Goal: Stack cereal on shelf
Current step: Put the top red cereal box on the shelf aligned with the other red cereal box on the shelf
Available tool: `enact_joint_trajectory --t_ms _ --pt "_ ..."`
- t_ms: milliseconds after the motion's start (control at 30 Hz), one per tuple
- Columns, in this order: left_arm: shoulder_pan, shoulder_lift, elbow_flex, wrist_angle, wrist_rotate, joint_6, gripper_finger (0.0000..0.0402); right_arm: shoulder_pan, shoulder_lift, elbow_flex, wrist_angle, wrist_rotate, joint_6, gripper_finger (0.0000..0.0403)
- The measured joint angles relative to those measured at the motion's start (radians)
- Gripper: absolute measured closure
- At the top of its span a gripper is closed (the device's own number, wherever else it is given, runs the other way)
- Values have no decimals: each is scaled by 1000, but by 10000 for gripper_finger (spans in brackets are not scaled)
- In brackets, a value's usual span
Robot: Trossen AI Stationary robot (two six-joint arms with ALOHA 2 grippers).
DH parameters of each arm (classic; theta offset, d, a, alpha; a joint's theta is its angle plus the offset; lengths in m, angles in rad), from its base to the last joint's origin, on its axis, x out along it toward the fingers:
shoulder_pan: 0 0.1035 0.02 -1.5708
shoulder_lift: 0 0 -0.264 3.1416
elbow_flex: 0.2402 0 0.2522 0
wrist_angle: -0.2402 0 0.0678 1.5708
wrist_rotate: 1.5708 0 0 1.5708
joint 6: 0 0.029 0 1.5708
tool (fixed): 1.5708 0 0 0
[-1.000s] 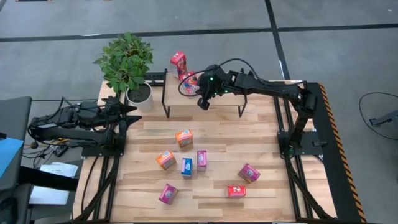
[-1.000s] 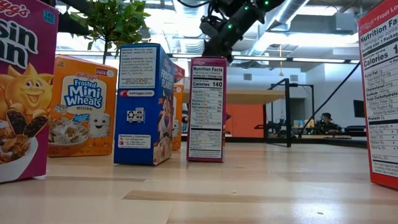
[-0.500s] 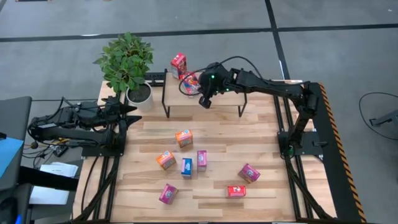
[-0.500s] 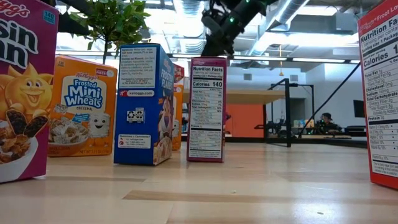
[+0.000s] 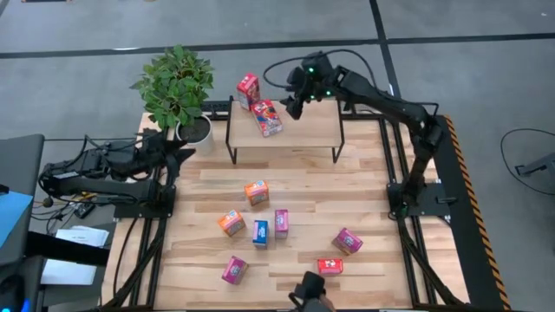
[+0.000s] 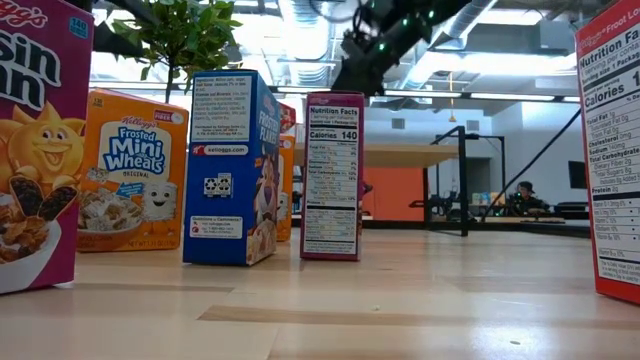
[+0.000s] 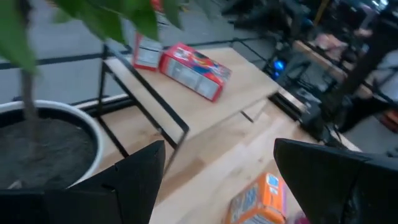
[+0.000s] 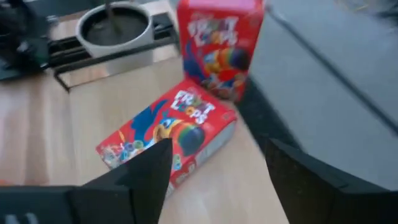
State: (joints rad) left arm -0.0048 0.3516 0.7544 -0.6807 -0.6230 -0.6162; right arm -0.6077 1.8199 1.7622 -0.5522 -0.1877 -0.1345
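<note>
The shelf (image 5: 295,130) stands at the table's far side. Two red cereal boxes are on it: one upright (image 5: 249,88) at its far left corner, one lying flat on its back (image 5: 267,117) beside it. Both also show in the right wrist view, the flat box (image 8: 168,134) and the upright box (image 8: 217,46). My right gripper (image 5: 293,102) hangs open above the shelf's far edge, just right of the flat box, touching nothing. My left gripper (image 5: 179,154) waits open at the table's left edge by the plant. Several more cereal boxes (image 5: 260,232) stand or lie on the tabletop.
A potted plant (image 5: 178,87) stands left of the shelf, close to my left gripper. Loose boxes are spread over the table's middle and near part: orange (image 5: 256,191), magenta (image 5: 281,223), red (image 5: 329,266). A dark object (image 5: 308,295) sits at the near edge.
My right gripper has opened by the red box and drawn back up and toward the table's far edge, off to the box's right. The box has stayed on the shelf, lying flat. My left gripper has rolled a little in place.
</note>
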Motion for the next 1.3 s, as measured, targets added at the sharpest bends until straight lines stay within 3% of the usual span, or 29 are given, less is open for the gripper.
enact_joint_trajectory --t_ms 200,333,600,867,1300 --pt "0 18 0 0 -89 -70 111 -15 95 0 3 -118 -4 116" --pt "0 51 0 0 -66 -112 111 -11 131 -2 -24 -194 13 121" --pt "0 167 0 -1 -11 -102 111 89 117 -1 -147 -234 -60 122" --pt "0 240 0 -1 38 -68 111 203 103 -1 -201 -203 -69 122" --pt "0 248 0 -2 60 -31 111 219 16 0 -181 -79 -100 122"
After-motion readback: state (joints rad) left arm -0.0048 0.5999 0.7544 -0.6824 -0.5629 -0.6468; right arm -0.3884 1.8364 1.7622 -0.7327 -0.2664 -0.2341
